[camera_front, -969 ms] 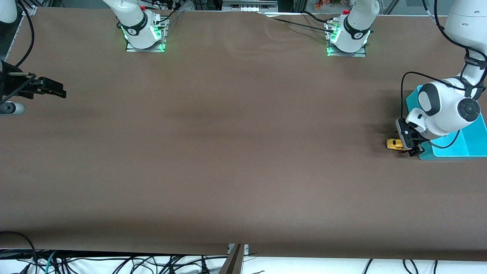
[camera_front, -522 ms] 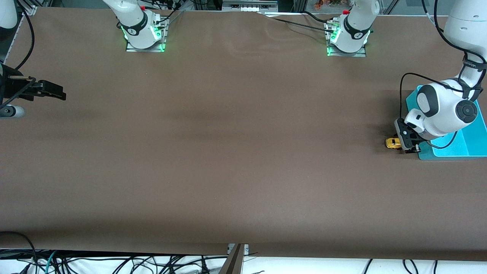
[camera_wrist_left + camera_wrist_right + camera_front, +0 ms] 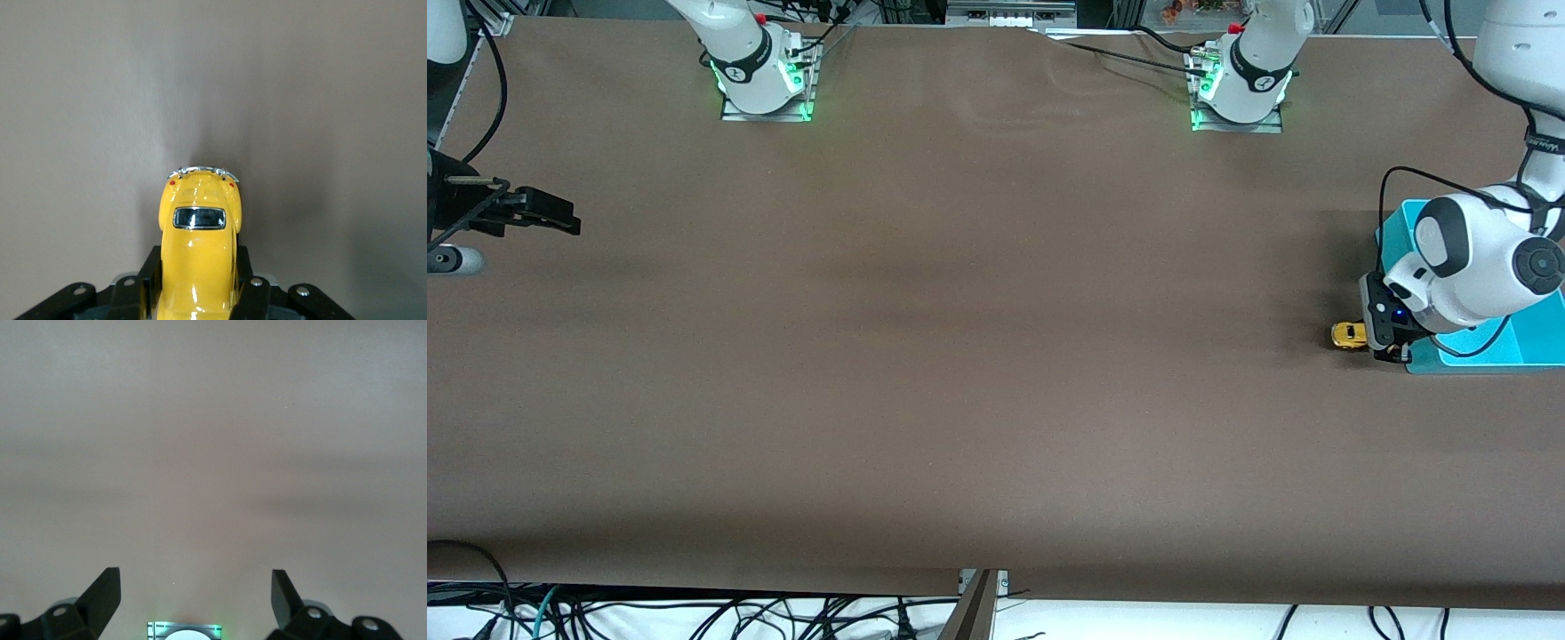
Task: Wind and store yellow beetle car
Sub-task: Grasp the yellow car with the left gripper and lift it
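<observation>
Left claw [image 3: 1392, 348] sits low at the tabletop [image 3: 960, 356], at the left arm's end of it. It pinches the yellow beetle car [image 3: 1349, 335], one black finger [image 3: 150, 283] pressed to each flank of the body. The car pokes out of the claw toward the right arm's end of the tabletop; in the left wrist view its rounded rear, dark rear window and chrome bumper [image 3: 202, 171] point away from the claw. Whether the wheels touch the brown surface or hang just above it cannot be told.

A turquoise tray [image 3: 1529, 342] lies just beside the left claw, toward the left arm's end, with the arm's white wrist over part of it. A black cable loops over the tray's rim.

Right claw [image 3: 560, 212] hovers over the right arm's end of the tabletop, well apart from the car. Its fingers [image 3: 103, 593] are spread wide, holding nothing. That arm waits.
</observation>
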Available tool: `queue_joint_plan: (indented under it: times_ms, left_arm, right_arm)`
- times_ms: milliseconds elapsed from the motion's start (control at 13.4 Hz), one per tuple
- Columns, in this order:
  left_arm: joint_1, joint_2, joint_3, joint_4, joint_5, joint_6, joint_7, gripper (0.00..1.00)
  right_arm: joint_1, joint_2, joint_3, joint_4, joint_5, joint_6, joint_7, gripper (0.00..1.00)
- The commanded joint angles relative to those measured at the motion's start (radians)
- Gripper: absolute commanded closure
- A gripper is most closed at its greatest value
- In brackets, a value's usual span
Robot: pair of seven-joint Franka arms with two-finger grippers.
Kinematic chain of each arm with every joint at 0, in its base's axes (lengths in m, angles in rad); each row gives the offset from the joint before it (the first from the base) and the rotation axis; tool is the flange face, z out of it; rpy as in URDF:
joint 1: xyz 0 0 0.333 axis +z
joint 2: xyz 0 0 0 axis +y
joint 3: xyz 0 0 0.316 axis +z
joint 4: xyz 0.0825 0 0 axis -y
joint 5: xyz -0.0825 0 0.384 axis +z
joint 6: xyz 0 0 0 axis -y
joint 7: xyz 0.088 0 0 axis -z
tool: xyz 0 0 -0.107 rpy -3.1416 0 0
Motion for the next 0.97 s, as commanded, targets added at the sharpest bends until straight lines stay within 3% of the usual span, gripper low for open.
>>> queue_joint_plan:
  times_ms: [0,298,447,671,895]
  left_arm:
    - [0.002,-0.088,-0.038,0.054,0.019,-0.212,-0.056,0.89]
    - [0.016,-0.094,-0.023,0.214,0.048,-0.515,-0.040,0.88]
    - [0.054,-0.120,-0.005,0.246,0.138,-0.566,0.015,0.88]
    - [0.195,-0.117,-0.006,0.233,0.177,-0.531,0.136,0.88]
    - [0.318,-0.120,-0.006,0.106,0.206,-0.333,0.185,0.88]
  right_arm:
    - [0.005,0.001,-0.004,0.013,-0.010,-0.002,-0.002,0.00]
    - [0.000,0.001,-0.004,0.013,-0.010,-0.002,-0.003,0.00]
    - [0.000,0.001,-0.004,0.013,-0.010,-0.002,-0.003,0.00]
    - [0.000,0.001,-0.004,0.013,-0.008,-0.002,-0.003,0.00]
    - [-0.001,0.003,-0.004,0.013,-0.010,-0.001,-0.005,0.00]
